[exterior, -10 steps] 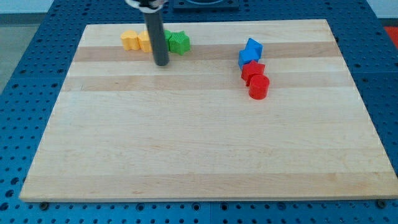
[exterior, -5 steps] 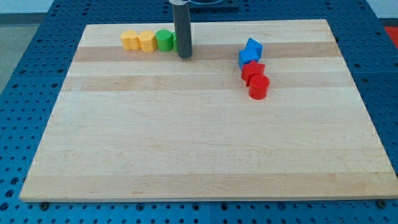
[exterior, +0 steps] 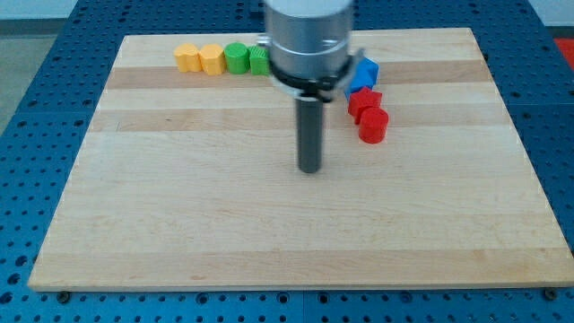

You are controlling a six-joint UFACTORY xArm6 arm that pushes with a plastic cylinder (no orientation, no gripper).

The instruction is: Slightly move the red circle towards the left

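On the worktop (exterior: 179,224), my tip (exterior: 309,169) stands mid-board, left of and nearer the bottom edge than the red circle (exterior: 373,126), which sits toward the top right corner touching a red block (exterior: 363,101). There is no pincer, only the rod. I judge I should circle to its right side and nudge gently; being round, it has no long axis or heading.

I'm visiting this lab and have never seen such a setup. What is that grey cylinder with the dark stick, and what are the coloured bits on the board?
It is the end of a robot arm. The dark stick is a pushing rod; my tip rests on the pale wooden board and holds nothing. One camera looks down at the board. At the view's top lie two yellow blocks and two green blocks. Right of the rod sit two blue blocks, a red block and the red circle. My tip stands left of and below the red circle, apart from it.
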